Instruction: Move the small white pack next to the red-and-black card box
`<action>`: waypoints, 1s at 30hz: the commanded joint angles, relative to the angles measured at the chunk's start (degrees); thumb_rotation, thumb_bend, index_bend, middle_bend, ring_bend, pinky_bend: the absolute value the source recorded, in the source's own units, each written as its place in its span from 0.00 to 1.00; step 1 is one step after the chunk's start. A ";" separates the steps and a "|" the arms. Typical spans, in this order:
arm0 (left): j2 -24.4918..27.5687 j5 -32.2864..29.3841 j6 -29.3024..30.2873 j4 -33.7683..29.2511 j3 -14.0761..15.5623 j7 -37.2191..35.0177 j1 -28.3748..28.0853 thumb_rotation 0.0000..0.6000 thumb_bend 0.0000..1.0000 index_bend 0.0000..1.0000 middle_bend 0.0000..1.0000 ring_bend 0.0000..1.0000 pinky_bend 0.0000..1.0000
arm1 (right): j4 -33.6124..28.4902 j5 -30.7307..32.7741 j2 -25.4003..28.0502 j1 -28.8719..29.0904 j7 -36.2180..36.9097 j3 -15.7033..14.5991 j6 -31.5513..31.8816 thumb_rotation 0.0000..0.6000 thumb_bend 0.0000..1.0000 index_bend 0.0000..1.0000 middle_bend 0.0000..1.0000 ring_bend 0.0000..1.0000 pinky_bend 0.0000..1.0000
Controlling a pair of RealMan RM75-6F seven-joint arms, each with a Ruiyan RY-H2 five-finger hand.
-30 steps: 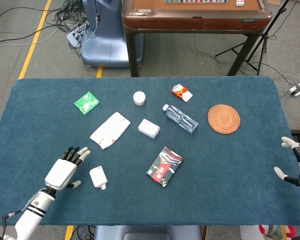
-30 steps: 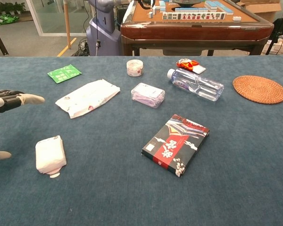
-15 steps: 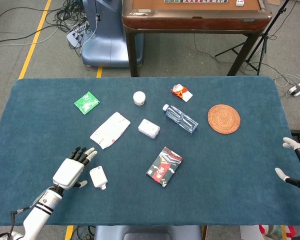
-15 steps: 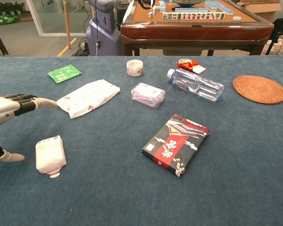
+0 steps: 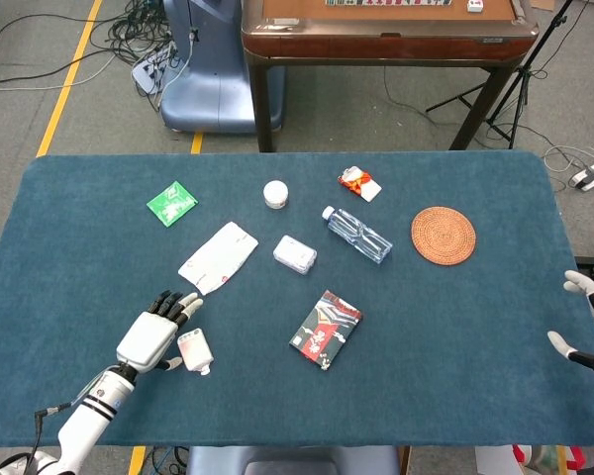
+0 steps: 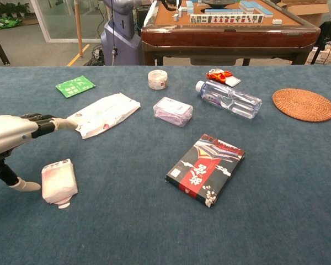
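The left hand (image 5: 156, 337) hovers, fingers spread, empty, just beside the small white soft pack (image 5: 193, 349) (lying flat). The flat red-and-black card box (image 5: 325, 329) lies well apart. The right hand (image 5: 589, 332) is open too.

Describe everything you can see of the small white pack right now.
The small white pack is a soft-looking, rounded rectangular packet, white with a faint pinkish tint and a small tab at its near end. It lies flat on the blue felt table, near the front left edge, well apart from the red-and-black card box. The left hand is open right beside it, thumb close to its side; whether they touch is unclear.
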 commanded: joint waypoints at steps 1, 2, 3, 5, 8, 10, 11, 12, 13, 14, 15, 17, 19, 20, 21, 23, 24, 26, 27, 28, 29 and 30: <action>-0.33 -0.35 -0.70 -0.18 -0.26 -0.06 -0.78 1.00 0.01 0.00 0.00 0.00 0.01 | -0.06 -0.08 0.10 -0.05 0.12 0.01 0.09 1.00 0.14 0.22 0.32 0.26 0.45; -0.43 -0.48 -0.90 -0.18 -0.36 0.01 -1.01 1.00 0.01 0.00 0.00 0.00 0.01 | -0.07 -0.11 0.15 -0.09 0.19 0.01 0.15 1.00 0.14 0.22 0.32 0.26 0.45; -0.57 -0.63 -1.06 -0.14 -0.48 0.11 -1.24 1.00 0.01 0.00 0.00 0.00 0.01 | -0.08 -0.13 0.20 -0.11 0.28 0.03 0.20 1.00 0.14 0.22 0.32 0.26 0.45; -0.97 -1.03 -1.45 0.06 -0.76 0.29 -1.77 1.00 0.01 0.00 0.00 0.00 0.01 | -0.09 -0.09 0.31 -0.17 0.53 0.10 0.32 1.00 0.14 0.22 0.32 0.26 0.45; -1.52 -1.53 -1.95 0.49 -1.05 0.55 -2.46 1.00 0.01 0.00 0.00 0.00 0.01 | -0.05 0.02 0.47 -0.28 0.89 0.20 0.49 1.00 0.14 0.22 0.32 0.26 0.45; -1.93 -1.80 -2.11 0.87 -1.20 1.02 -2.87 1.00 0.01 0.00 0.00 0.00 0.01 | 0.00 0.02 0.58 -0.34 1.16 0.25 0.59 1.00 0.14 0.22 0.32 0.26 0.45; -2.14 -1.96 -2.15 0.99 -1.30 1.07 -3.03 1.00 0.01 0.00 0.00 0.00 0.01 | 0.01 0.02 0.63 -0.36 1.27 0.27 0.63 1.00 0.14 0.22 0.32 0.26 0.45; -2.33 -2.13 -2.24 1.10 -1.39 1.06 -3.18 1.00 0.01 0.00 0.00 0.00 0.01 | 0.01 0.01 0.67 -0.39 1.35 0.27 0.65 1.00 0.14 0.22 0.32 0.26 0.45; -2.48 -2.30 -2.32 1.22 -1.49 1.05 -3.35 1.00 0.01 0.00 0.00 0.00 0.01 | 0.01 0.01 0.72 -0.40 1.43 0.29 0.67 1.00 0.14 0.22 0.32 0.26 0.45; -2.69 -2.46 -2.38 1.41 -1.66 1.02 -3.59 1.00 0.01 0.00 0.00 0.00 0.01 | 0.00 0.02 0.77 -0.41 1.51 0.31 0.69 1.00 0.14 0.22 0.32 0.26 0.45; -2.87 -2.58 -2.38 1.52 -1.79 0.91 -3.74 1.00 0.01 0.00 0.00 0.00 0.01 | 0.00 0.02 0.81 -0.42 1.58 0.33 0.71 1.00 0.14 0.22 0.32 0.26 0.45; -3.27 -2.71 -2.21 1.70 -2.12 0.57 -4.06 1.00 0.01 0.00 0.00 0.00 0.01 | 0.00 0.04 0.86 -0.45 1.70 0.36 0.75 1.00 0.14 0.22 0.32 0.26 0.45; -3.53 -2.71 -2.12 1.72 -2.33 0.34 -4.37 1.00 0.01 0.00 0.00 0.00 0.01 | -0.01 0.06 0.90 -0.46 1.78 0.39 0.74 1.00 0.14 0.22 0.32 0.26 0.45; -3.63 -2.71 -2.15 1.64 -2.42 0.26 -4.60 1.00 0.01 0.00 0.00 0.00 0.01 | -0.02 0.08 0.93 -0.44 1.82 0.41 0.70 1.00 0.14 0.22 0.32 0.26 0.45; -3.69 -2.69 -2.18 1.56 -2.45 0.30 -4.77 1.00 0.01 0.00 0.00 0.00 0.01 | -0.03 0.09 0.96 -0.44 1.86 0.42 0.70 1.00 0.14 0.22 0.32 0.26 0.45; -3.80 -2.77 -2.30 1.32 -2.49 0.55 -5.13 1.00 0.01 0.00 0.00 0.00 0.01 | -0.05 0.10 1.02 -0.45 1.96 0.44 0.71 1.00 0.14 0.22 0.32 0.26 0.45; -3.86 -2.85 -2.38 1.19 -2.49 0.66 -5.27 1.00 0.01 0.00 0.00 0.00 0.01 | -0.05 0.11 1.04 -0.46 2.01 0.46 0.72 1.00 0.14 0.22 0.32 0.26 0.45; -4.00 -3.16 -2.63 0.91 -2.45 0.98 -5.57 1.00 0.01 0.00 0.00 0.00 0.01 | -0.06 0.13 1.12 -0.52 2.12 0.48 0.79 1.00 0.14 0.22 0.32 0.26 0.45; -4.09 -3.30 -2.73 0.83 -2.42 1.15 -5.68 1.00 0.01 0.00 0.00 0.00 0.01 | -0.06 0.12 1.15 -0.52 2.18 0.50 0.82 1.00 0.14 0.22 0.32 0.26 0.45; -4.23 -3.50 -2.89 0.76 -2.36 1.28 -5.82 1.00 0.01 0.00 0.00 0.00 0.01 | -0.06 0.13 1.20 -0.55 2.29 0.53 0.87 1.00 0.14 0.22 0.32 0.26 0.45; -4.35 -3.60 -3.00 0.72 -2.31 1.36 -5.94 1.00 0.01 0.00 0.00 0.00 0.01 | -0.08 0.14 1.24 -0.57 2.38 0.55 0.90 1.00 0.14 0.22 0.32 0.26 0.45; -4.45 -3.67 -3.10 0.67 -2.26 1.43 -6.06 1.00 0.01 0.00 0.00 0.00 0.01 | -0.09 0.16 1.29 -0.59 2.47 0.57 0.94 1.00 0.14 0.22 0.32 0.26 0.45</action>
